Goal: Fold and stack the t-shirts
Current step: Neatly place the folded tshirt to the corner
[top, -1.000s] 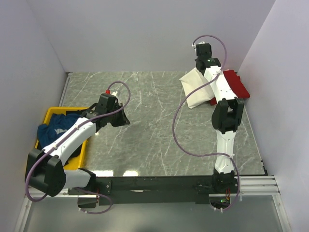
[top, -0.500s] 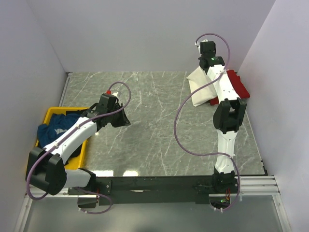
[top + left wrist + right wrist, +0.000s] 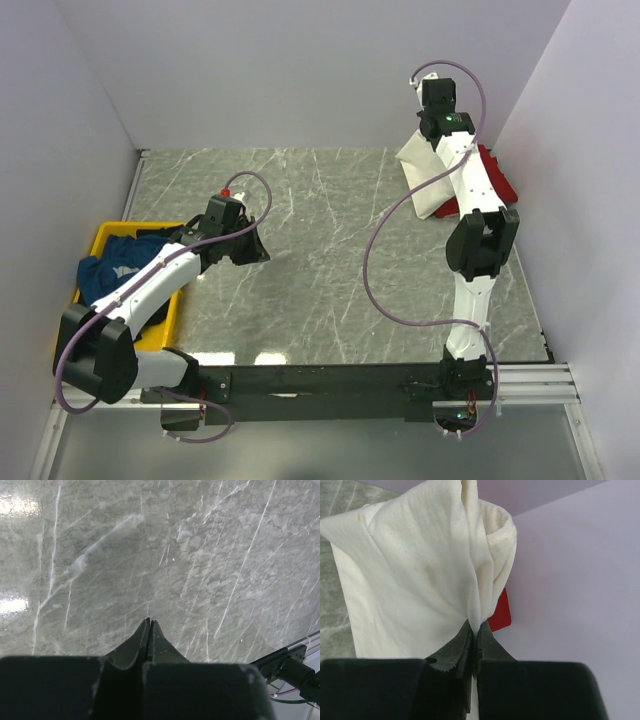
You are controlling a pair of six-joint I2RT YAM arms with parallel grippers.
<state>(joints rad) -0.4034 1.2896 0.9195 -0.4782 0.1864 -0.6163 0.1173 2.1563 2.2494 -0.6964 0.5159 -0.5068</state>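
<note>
Yellow plastic is what sits farthest left: the tray (image 3: 99, 233), at the left edge of the grey marbled table (image 3: 320, 290). In it lies the dark blue t-shirt (image 3: 108, 272), crumpled, with a white mark showing, and some of its cloth spills over the tray's left rim. My left arm passes over that tray. My left gripper (image 3: 150, 626) hangs to the right of the tray over bare table, its fingers pressed together with nothing between them. In the wrist view only veined stone shows beyond the tips. They do not touch the surface.

A wide stretch of table lies between that and my right arm, which reaches to the far right corner. There my right gripper (image 3: 474, 629) is clamped on the cream-white t-shirt (image 3: 405, 575). It pinches a gathered fold, so the cloth fans out from the pinch in a loose bunch, and a hemmed edge curls open on the right. From above, the lower end of this shirt overlaps the red t-shirt (image 3: 497, 178), which lies flat close by the right wall. In my right wrist view a small red corner shows from behind the cream cloth.
</note>
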